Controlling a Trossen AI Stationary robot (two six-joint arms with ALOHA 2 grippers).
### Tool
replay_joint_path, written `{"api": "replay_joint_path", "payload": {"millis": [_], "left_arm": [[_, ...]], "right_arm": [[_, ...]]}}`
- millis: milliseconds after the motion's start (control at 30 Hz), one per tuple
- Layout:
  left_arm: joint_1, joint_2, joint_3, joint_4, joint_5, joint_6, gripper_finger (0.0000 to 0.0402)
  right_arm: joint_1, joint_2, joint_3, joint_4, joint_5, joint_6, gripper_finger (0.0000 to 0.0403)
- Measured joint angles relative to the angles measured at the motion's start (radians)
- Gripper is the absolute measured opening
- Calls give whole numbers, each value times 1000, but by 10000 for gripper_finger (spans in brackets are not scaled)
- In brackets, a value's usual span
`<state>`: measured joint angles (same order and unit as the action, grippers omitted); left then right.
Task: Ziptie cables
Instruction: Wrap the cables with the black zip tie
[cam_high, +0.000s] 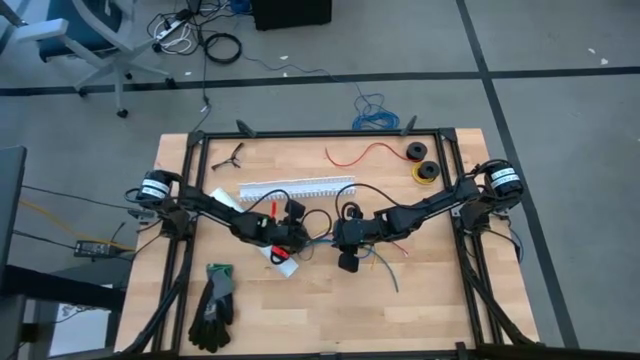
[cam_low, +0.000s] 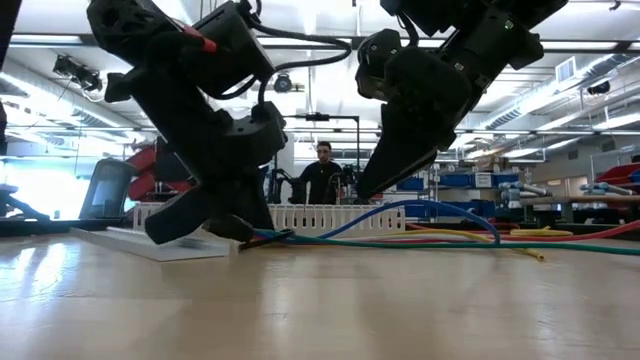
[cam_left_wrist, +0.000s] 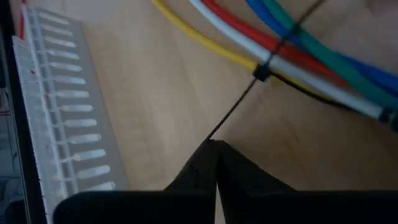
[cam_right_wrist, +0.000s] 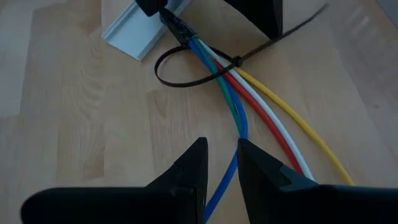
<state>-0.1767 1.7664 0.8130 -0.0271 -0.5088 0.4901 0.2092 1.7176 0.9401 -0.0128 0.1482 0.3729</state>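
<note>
The cables, yellow, white, red, green and blue wires, lie on the wooden table, their dark-sleeved end by the white channel. A black ziptie loops loosely around them, its head on the white wire. My left gripper is shut on the ziptie's tail, at the table's middle. My right gripper is just right of it, part open above the blue wire. My left gripper pinches the ziptie's tail between its two fingertips, a short way from the head. The fingers slant down toward the table and lie along the tail. The tail runs straight from the fingertips to the head. My right gripper holds nothing, its two fingers above the blue wire, a little past the ziptie loop. The fingers slant down from the table's right side. In the low view the blue wire arches up off the table by the fingertips.
The white channel lies behind the grippers. A pair of gloves sits near the front left. A thin red wire and two tape rolls are at the far right. A person stands in the room beyond.
</note>
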Motion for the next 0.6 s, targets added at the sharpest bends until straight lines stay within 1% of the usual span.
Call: {"api": "replay_joint_path", "payload": {"millis": [133,267,333,500,600], "left_arm": [[8,0,1,27,-3,0,12],[3,0,1,45,-62,-46,12],[-3,-1,1,44,-71,-59,12],[-25,-2,2,44,-73,-1,12],[-27,-3,2,43,-57,2,13]], "right_arm": [[0,0,0,4,0,0,75],[0,0,0,4,-1,16,75],[1,0,0,3,-2,16,75],[5,0,0,0,-2,18,75],[5,0,0,0,-2,18,75]]}}
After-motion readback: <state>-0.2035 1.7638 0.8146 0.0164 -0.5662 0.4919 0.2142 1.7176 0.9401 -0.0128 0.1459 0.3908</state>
